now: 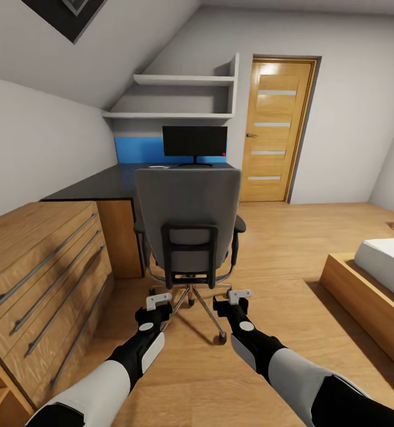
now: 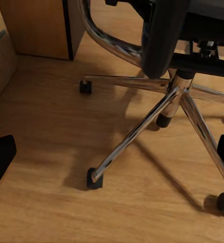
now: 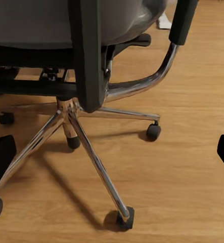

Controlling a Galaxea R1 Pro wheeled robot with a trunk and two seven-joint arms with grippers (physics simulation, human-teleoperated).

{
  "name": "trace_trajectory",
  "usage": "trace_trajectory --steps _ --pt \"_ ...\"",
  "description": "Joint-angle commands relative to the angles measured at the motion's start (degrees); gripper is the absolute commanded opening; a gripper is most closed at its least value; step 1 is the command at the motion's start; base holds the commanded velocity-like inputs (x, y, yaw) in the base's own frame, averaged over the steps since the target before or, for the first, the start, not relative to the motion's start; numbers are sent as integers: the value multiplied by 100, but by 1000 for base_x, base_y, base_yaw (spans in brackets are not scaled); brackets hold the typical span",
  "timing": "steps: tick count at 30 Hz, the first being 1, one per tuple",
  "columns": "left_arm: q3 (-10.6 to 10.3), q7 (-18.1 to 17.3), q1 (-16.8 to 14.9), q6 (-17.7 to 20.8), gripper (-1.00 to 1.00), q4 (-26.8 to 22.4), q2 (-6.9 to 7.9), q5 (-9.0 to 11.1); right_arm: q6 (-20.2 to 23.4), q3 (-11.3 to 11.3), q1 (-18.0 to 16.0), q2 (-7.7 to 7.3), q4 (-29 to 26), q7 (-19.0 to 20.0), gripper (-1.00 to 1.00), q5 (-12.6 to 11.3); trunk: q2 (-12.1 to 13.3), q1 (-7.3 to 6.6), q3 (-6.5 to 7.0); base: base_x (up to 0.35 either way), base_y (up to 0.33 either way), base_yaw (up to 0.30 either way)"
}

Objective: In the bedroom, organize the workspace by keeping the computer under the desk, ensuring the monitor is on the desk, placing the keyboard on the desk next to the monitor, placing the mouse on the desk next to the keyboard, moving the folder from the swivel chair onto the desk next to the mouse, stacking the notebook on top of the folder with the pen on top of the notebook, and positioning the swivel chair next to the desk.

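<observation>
Grey padding covers the back of the swivel chair (image 1: 188, 213), which stands in front of us with its back to us, between us and the black desk (image 1: 105, 182). We see the monitor (image 1: 194, 142) upright on the desk, before the blue back panel (image 1: 137, 149). Our left gripper (image 1: 155, 303) and right gripper (image 1: 237, 298) hover low near the chrome base (image 2: 142, 126), both with fingers spread apart and holding nothing. A wooden drawer chest (image 1: 40, 267) stands at our left.

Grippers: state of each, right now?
Left gripper: open, empty, behind the swivel chair.
Right gripper: open, empty, behind the same chair.
</observation>
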Motion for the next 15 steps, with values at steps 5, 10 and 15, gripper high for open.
trace_trajectory --steps 5,10,15 --pt "-60 36 -6 -29 100 95 0 65 -100 68 10 54 -10 -24 100 273 -2 0 -6 258 0 0" --pt "-71 39 -6 -29 100 155 0 61 -110 70 12 86 -10 -24 100 349 -2 0 -6 315 0 0" --pt "-73 39 -6 -29 100 166 0 64 -116 64 12 90 -10 -27 100 376 -2 0 -6 320 0 0"
